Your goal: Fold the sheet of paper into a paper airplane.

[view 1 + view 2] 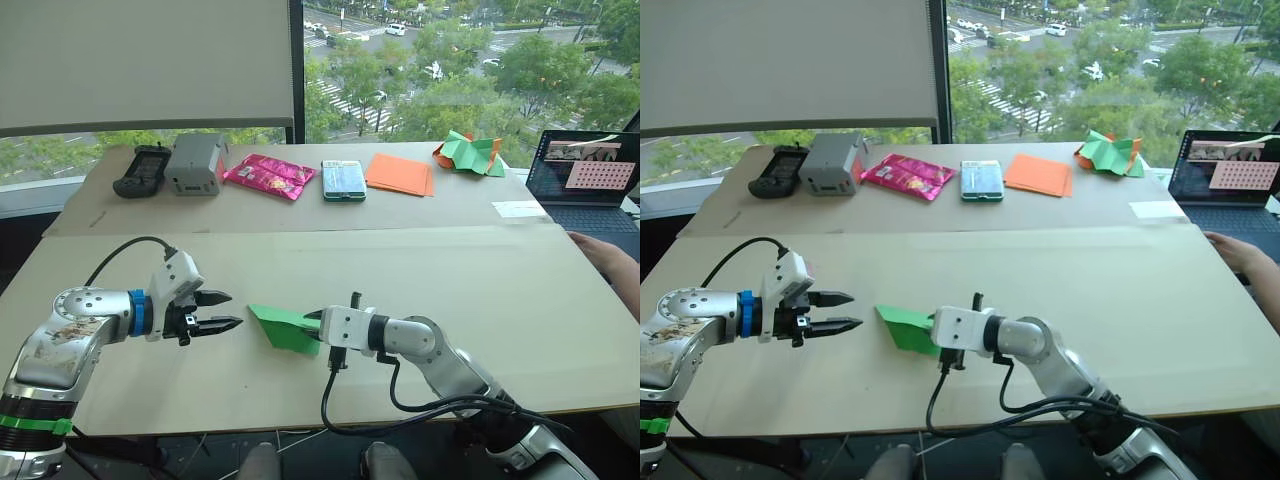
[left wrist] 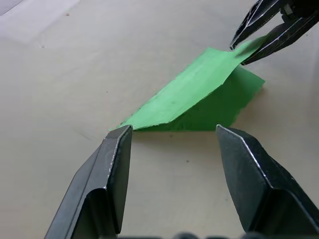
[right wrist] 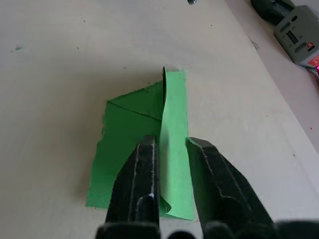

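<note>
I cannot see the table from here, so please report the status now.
Left claw open, short of paper. Right claw closing on the sheet of paper, part-folded wedge. Nothing in the way.

Head stereo pair high, facing forward-down over table [image 1: 560, 300], near-identical scenes, left wrist view low and close along table toward green paper [image 2: 199, 97], right wrist view close above it, all four share the paper

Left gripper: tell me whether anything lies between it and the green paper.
Nothing visible does. The left gripper hangs open beside the pointed end of the sheet of paper, bare table between them. The right gripper is closing on the paper's raised fold at the far end.
</note>
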